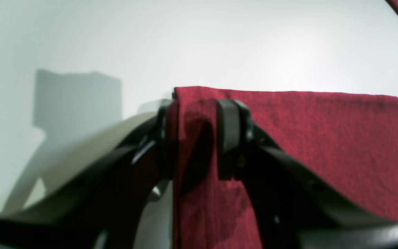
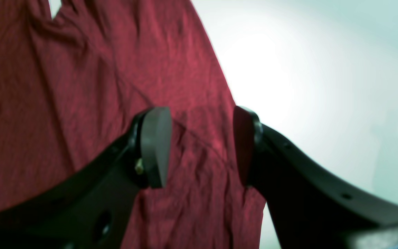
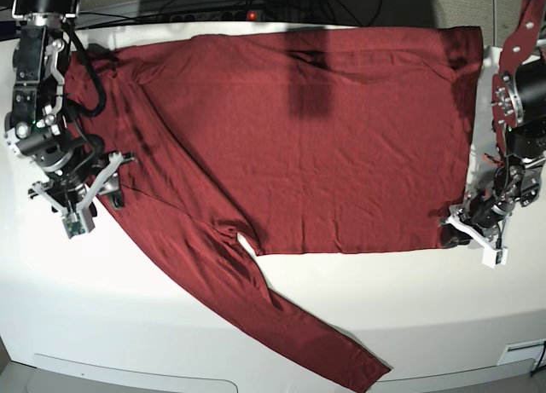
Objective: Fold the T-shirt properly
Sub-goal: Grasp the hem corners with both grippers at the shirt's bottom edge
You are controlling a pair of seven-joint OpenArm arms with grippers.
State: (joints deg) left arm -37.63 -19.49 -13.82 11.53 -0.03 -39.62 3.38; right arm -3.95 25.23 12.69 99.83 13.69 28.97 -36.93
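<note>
Left jaws [image 1: 193,138] surround the T-shirt [image 3: 324,137] hem corner; right jaws [image 2: 202,145] straddle its edge.

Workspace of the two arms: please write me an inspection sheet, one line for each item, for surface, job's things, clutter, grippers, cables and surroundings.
Surface: white table, bare where the cloth does not cover it.
Job's things: T-shirt, dark red, spread flat and not yet folded; one long sleeve runs diagonally toward the front edge.
Clutter: nothing seen.
Grippers: left gripper has its jaws around the shirt's corner at the hem; whether they clamp it, the view does not show. Right gripper is open over the fabric near the shirt's edge, holding nothing.
Cables: dark cables behind the table's far edge.
Surroundings: a small red light among those cables.
</note>
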